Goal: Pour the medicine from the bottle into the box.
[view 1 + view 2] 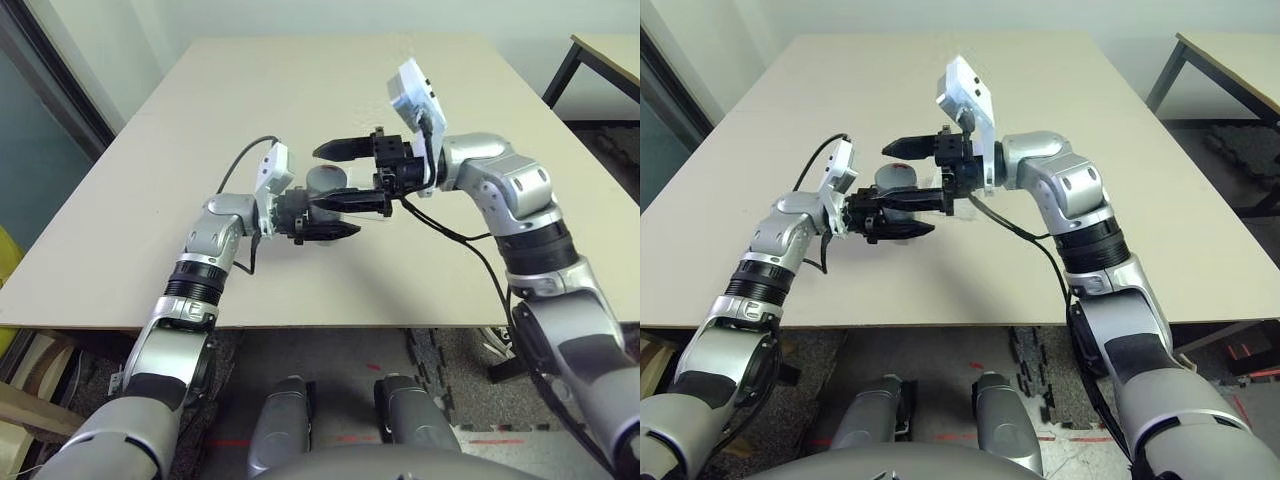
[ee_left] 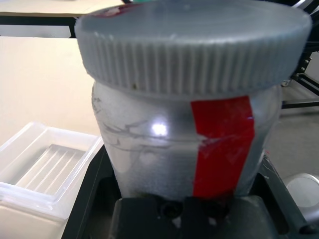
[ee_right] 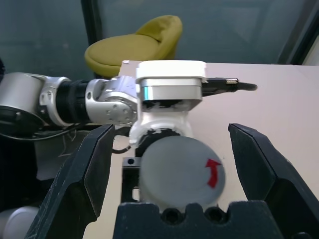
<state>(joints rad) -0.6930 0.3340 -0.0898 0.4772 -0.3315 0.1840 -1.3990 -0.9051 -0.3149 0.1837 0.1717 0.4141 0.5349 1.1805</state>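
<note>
Here's the small white cylindrical bottle (image 2: 184, 144) with its strip of red label, its ribbed grey round cap (image 2: 194, 45) on top, held up above the pale wooden table (image 1: 200, 110) in front of the robot. The left gripper (image 1: 322, 215) is clamped tight on the bottle's body, pointing across toward the robot's right.

Right beside the bottle in the left wrist view sits the shallow square box of translucent clear plastic (image 2: 45, 167), resting on the tabletop below; from the head cameras the arms and grippers stand in front of it, so I cannot pick it out there.

The right wrist view gives us the cap face-on: a flat grey disc (image 3: 182, 169) with a small red arrow (image 3: 213, 172) printed on it, something the head views don't reveal. Behind it, a yellow-green chair (image 3: 134, 47) against dark glass.

And the right gripper (image 1: 340, 175), aimed toward the robot's left, has its two black fingers (image 3: 84, 169) spread wide, one either side of the cap with clear gaps, gripping nothing.
</note>
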